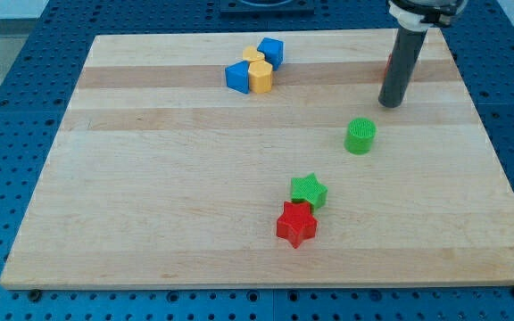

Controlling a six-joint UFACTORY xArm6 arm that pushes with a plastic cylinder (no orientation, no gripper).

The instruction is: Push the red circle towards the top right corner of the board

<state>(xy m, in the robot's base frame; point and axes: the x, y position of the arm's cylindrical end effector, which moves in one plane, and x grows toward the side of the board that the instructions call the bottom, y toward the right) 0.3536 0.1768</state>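
Pale wood on the worktop [150,205], planks showing a fine grain, smooth with a soft satin sheen. The green cylinder [360,135] looks like matt plastic with faint ridges, same for the red star [296,224] and green star [309,190]. The rod, down to my tip [389,104], reads dark, matt, smooth.

no readable text, label, brand, number or sign on board [150,223]; none on blocks
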